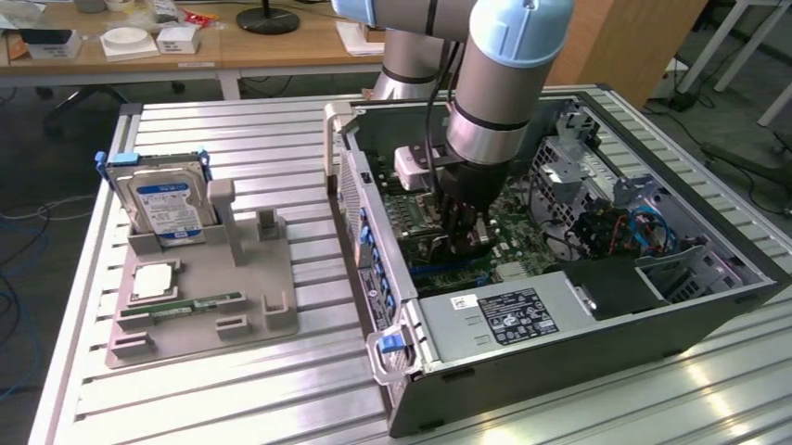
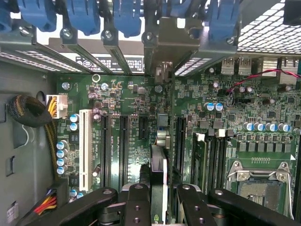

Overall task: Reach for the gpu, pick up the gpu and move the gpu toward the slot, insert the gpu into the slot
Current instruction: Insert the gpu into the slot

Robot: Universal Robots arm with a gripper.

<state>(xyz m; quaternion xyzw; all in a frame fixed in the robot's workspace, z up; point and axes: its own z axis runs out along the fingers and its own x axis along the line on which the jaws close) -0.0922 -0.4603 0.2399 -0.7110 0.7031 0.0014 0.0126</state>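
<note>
The gripper [image 2: 159, 197] is seen clamped on the gpu [image 2: 159, 162], which is held edge-on just above the green motherboard [image 2: 131, 99], inside the open computer case [image 1: 594, 343] on the slatted table [image 1: 248, 139].

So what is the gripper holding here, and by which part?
The gripper holds the gpu edge-on, its fingers clamped on the card's two flat faces at its upper edge, over the motherboard.
</note>
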